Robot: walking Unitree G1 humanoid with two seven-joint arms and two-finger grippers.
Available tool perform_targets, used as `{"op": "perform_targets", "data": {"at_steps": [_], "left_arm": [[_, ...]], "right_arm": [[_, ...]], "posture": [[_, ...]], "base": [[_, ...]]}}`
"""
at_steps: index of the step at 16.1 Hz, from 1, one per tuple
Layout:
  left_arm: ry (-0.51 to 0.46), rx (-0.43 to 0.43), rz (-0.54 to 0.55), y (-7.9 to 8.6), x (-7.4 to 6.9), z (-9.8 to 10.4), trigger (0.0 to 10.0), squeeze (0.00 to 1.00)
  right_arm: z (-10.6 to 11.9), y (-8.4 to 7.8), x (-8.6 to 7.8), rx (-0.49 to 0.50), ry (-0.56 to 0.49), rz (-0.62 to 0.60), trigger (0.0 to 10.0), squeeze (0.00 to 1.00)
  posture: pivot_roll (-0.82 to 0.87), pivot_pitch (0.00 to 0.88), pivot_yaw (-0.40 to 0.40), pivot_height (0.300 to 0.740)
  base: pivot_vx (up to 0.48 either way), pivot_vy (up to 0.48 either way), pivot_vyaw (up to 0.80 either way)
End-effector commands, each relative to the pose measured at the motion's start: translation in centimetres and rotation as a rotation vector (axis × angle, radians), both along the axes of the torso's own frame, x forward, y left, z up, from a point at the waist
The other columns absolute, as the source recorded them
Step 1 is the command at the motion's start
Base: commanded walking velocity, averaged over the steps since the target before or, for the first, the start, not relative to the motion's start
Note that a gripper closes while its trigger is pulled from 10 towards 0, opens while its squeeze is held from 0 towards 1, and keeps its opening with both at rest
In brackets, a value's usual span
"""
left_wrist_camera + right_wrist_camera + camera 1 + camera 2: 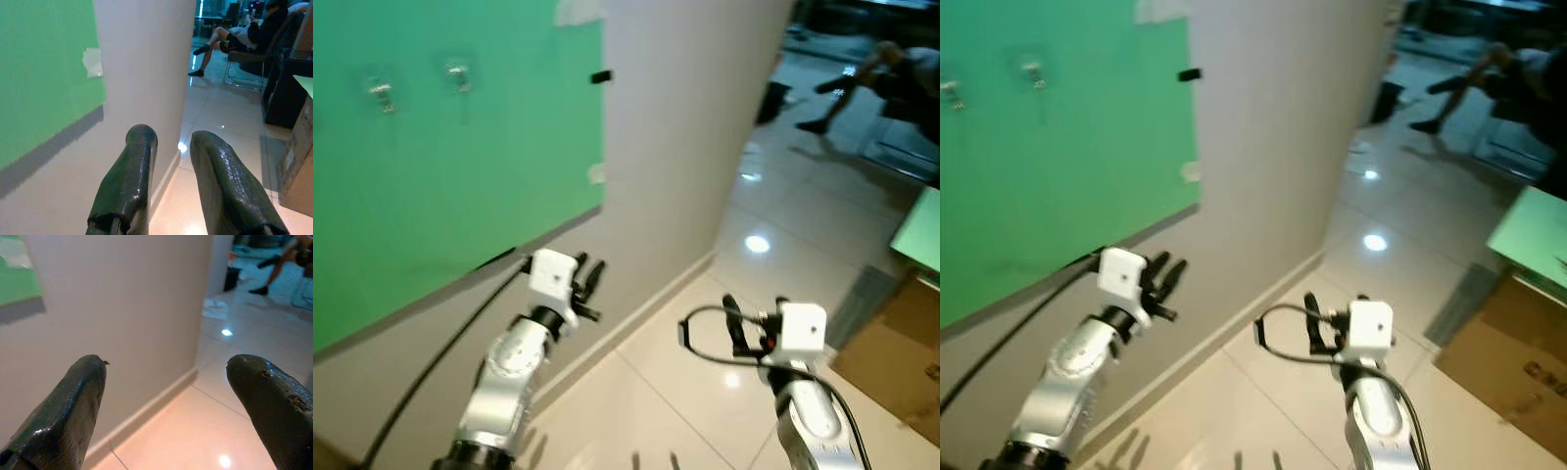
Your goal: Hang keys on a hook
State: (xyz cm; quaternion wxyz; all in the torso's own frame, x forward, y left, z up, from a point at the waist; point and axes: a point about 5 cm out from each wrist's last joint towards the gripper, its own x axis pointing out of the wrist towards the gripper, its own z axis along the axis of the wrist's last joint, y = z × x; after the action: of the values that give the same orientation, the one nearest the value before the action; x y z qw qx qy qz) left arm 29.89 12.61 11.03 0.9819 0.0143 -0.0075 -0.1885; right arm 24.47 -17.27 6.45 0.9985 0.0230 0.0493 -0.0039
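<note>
A green panel covers the upper left of the head views, fixed to a pale wall with a grey strip along the panel's lower edge. Two small clear hooks sit near the panel's top left, side by side and apart; both are blurred. No keys can be made out on them or in either gripper. A small black item is on the wall just beside the panel's right edge.

The floor is glossy pale tile with light reflections, meeting the wall at a low skirting. A cardboard box stands at lower right. A seated person is at upper right, well apart from the robot.

Left gripper: raised near the wall below the panel, fingers slightly parted, holding nothing. Right gripper: over the floor at lower centre, fingers spread wide, holding nothing.
</note>
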Motion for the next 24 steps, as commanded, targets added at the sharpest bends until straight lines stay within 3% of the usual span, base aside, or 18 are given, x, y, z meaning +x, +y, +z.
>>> {"op": "perform_targets", "data": {"at_steps": [1, 5, 13, 15, 17, 18, 19, 24], "left_arm": [[-0.010, 0.002, 0.002, -0.1, 0.2, 0.2, 10.0, 0.00], [-0.045, 0.067, -0.036, -1.1, 0.1, 0.0, 10.0, 0.00], [-0.086, 0.039, -0.109, -2.9, 0.2, 0.6, 10.0, 0.00], [-0.078, 0.043, -0.095, -3.0, 0.5, 0.5, 10.0, 0.00], [-0.057, 0.048, -0.035, -2.6, 1.0, 0.1, 10.0, 0.00], [-0.020, 0.037, 0.000, -2.3, 1.1, -0.3, 10.0, 0.99], [0.014, 0.029, 0.021, -1.9, 1.1, -0.8, 10.0, 1.00], [0.028, 0.087, 0.170, 0.0, 1.5, -1.5, 10.0, 1.00]], "right_arm": [[0.5, -0.2, 0.0, -0.003, -0.027, -0.002, 10.0, 0.00], [0.2, -0.8, 0.0, -0.017, -0.017, -0.010, 10.0, 0.00], [0.4, -0.5, 0.7, -0.011, -0.030, -0.003, 10.0, 0.00], [0.5, -0.3, 0.7, -0.016, -0.033, 0.003, 10.0, 0.00], [0.5, -0.1, 1.1, -0.083, -0.023, 0.005, 10.0, 0.00], [0.9, 0.1, 1.3, -0.063, -0.047, 0.010, 10.0, 0.00], [1.2, 0.0, 1.3, -0.055, -0.074, 0.016, 10.0, 1.00], [0.5, 0.0, 1.1, -0.050, -0.047, 0.038, 10.0, 1.00]], "posture": [[-0.13, 0.000, -0.003, 0.740], [-0.14, 0.000, -0.003, 0.740], [-0.15, 0.000, 0.003, 0.740], [-0.15, 0.000, 0.005, 0.740], [-0.16, 0.000, 0.007, 0.740], [-0.16, 0.000, 0.009, 0.740], [-0.15, 0.000, 0.008, 0.740], [-0.15, 0.000, 0.002, 0.740]], "base": [[0.000, 0.000, -0.79], [0.000, -0.334, -0.79], [0.000, -0.424, -0.79], [0.259, -0.403, -0.79], [0.139, -0.195, -0.35], [0.000, 0.000, 0.00], [0.000, 0.000, 0.00], [0.000, 0.000, 0.00]]}}
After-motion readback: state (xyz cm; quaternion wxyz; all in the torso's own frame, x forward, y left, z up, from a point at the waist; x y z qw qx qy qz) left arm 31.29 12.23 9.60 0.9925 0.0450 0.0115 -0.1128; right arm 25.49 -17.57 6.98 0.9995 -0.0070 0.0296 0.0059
